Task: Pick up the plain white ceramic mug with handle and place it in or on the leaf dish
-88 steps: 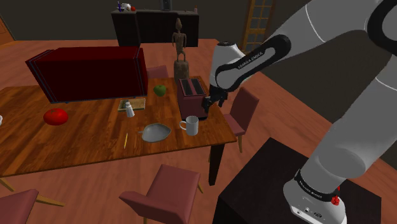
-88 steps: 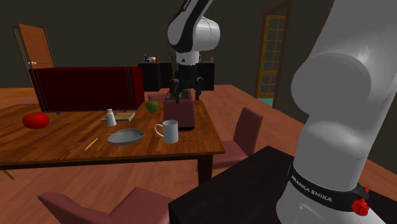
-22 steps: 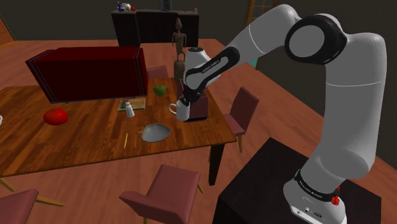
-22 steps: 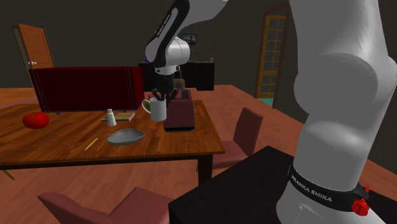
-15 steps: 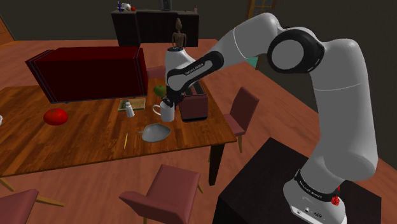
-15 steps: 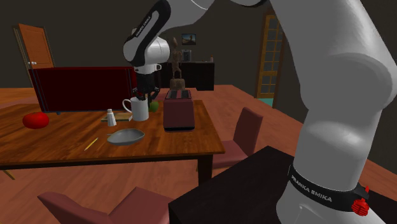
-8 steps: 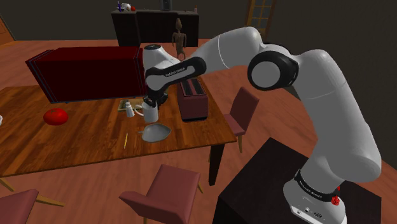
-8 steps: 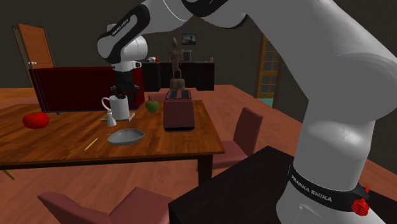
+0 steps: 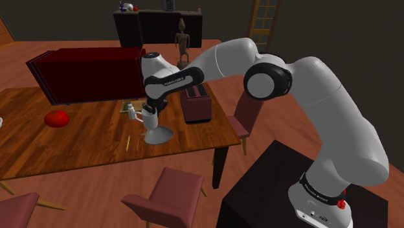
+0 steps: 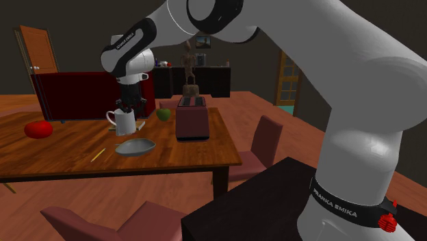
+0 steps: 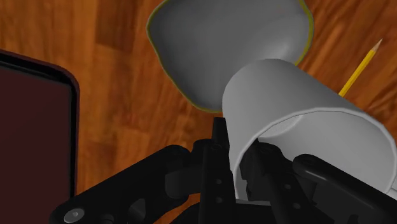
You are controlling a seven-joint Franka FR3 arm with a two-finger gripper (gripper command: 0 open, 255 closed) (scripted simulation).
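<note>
The white mug (image 9: 150, 118) hangs a little above the table, its handle toward the shoulder view's left. My gripper (image 9: 153, 108) is shut on its rim from above. Right under it lies the grey leaf dish (image 9: 159, 135) with a yellowish edge. The second exterior view shows the mug (image 10: 125, 122) upright under the gripper (image 10: 127, 109), a small gap above the dish (image 10: 135, 146). In the wrist view the black gripper (image 11: 248, 168) clasps the wall of the mug (image 11: 299, 121), and the dish (image 11: 216, 44) lies beyond the mug's base.
A dark red toaster (image 9: 197, 103) stands close on the shoulder view's right of the dish. A yellow pencil (image 9: 128, 142), a white shaker (image 9: 130, 108), a green apple (image 10: 163, 114) and a red object (image 9: 57, 118) lie on the wooden table (image 9: 194, 139). Chairs (image 9: 169, 194) ring it.
My gripper has carried the mug from beside the toaster toward the shoulder view's left, and it now hangs over the leaf dish, slightly lower. The grip has stayed shut on the mug.
</note>
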